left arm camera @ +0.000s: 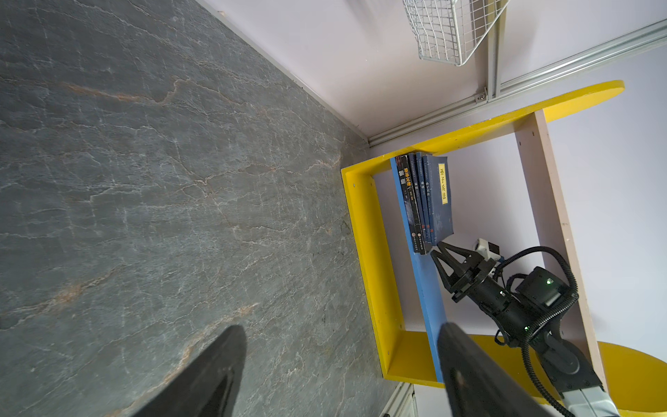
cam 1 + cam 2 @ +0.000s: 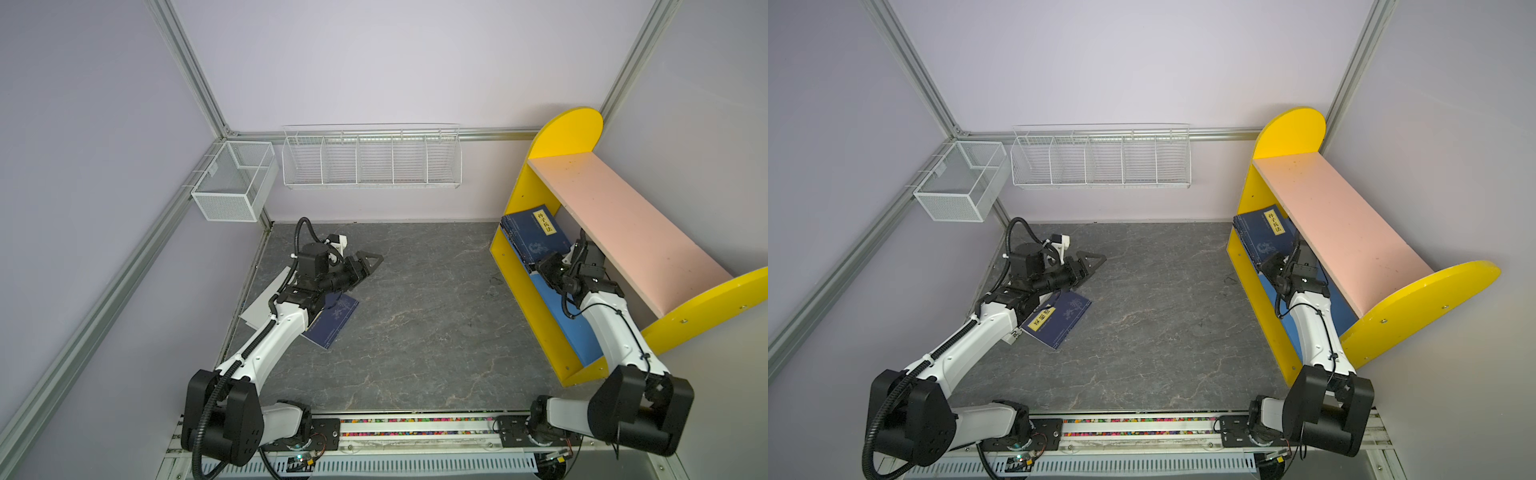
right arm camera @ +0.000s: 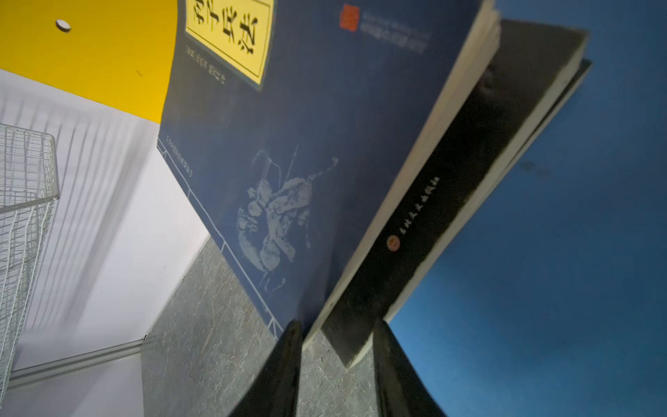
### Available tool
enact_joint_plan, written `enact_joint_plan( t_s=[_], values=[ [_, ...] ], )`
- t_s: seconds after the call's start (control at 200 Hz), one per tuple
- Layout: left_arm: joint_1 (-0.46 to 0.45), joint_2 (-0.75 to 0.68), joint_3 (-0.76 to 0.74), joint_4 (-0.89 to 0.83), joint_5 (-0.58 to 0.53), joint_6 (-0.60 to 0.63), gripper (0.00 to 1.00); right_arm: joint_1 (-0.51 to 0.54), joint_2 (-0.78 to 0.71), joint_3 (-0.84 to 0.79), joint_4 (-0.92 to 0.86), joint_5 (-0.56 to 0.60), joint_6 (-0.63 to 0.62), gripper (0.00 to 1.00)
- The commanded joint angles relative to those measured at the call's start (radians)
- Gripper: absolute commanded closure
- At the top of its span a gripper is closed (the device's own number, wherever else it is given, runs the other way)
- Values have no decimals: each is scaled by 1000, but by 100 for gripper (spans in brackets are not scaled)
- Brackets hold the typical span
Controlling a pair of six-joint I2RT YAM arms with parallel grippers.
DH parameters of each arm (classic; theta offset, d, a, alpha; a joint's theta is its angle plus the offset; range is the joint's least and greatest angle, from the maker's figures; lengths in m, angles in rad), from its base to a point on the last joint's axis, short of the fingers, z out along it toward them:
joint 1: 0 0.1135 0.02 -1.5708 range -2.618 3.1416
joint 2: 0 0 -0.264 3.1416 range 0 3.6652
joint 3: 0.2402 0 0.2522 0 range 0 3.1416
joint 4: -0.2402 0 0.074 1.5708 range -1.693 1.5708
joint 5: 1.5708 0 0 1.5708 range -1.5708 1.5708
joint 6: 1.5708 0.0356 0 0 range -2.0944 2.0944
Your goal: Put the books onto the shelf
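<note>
**Desk** (image 2: 436,316): grey veined slab. It carries the shelf on the right and two loose books on the left.

**Shelf** (image 2: 569,129): yellow rounded side panels, pale pink upper board bare, blue lower board below. It stands angled along the right wall.

**Wire divided rack** (image 2: 370,160) and **mesh box basket** (image 2: 232,183): white, and both hang on the walls above the desk.

**Shelved books** (image 2: 536,239): a stack on the blue lower board at its far end, by the far yellow panel. The left wrist view shows two black spines nearest the board, with navy ones on them. Uppermost is a navy cover with a yellow title label.

**White book** (image 2: 266,299): flat on the desk at far left, mostly hidden under the left arm.

**Navy book** (image 2: 1063,318): flat on the desk with its yellow label up, partly under the left arm and overlapping the white book.

**Left gripper** (image 2: 1098,258): jaws spread wide and grasping nothing. It hangs over bare desk beyond the navy book.

**Right gripper** (image 1: 436,250): reaches in under the pink board, jaws partly parted and bracketing the near end of the shelved books. Whether the fingers press on the stack or stand just clear cannot be told.
</note>
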Motion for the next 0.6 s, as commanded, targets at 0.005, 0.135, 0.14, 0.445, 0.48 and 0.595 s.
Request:
enact_joint_plan(
  t_s=[0.005,0.135,0.14,0.445,0.48,0.595],
  values=[
    [5,8,-19,28,9,-7,16,-1,-124,70,300,43,-13,66],
    [4,21,-25,38,10,-12,16,0,-111,71,324,35,-19,65],
    [4,21,-25,39,10,-12,16,0,-111,71,325,35,-19,65],
    [4,66,-21,70,27,-25,17,13,-90,71,362,53,-15,73],
    [4,67,-20,71,28,-25,17,14,-88,73,367,52,-14,73],
    [5,71,-20,73,29,-24,17,16,-76,85,364,49,-15,73]
  ],
)
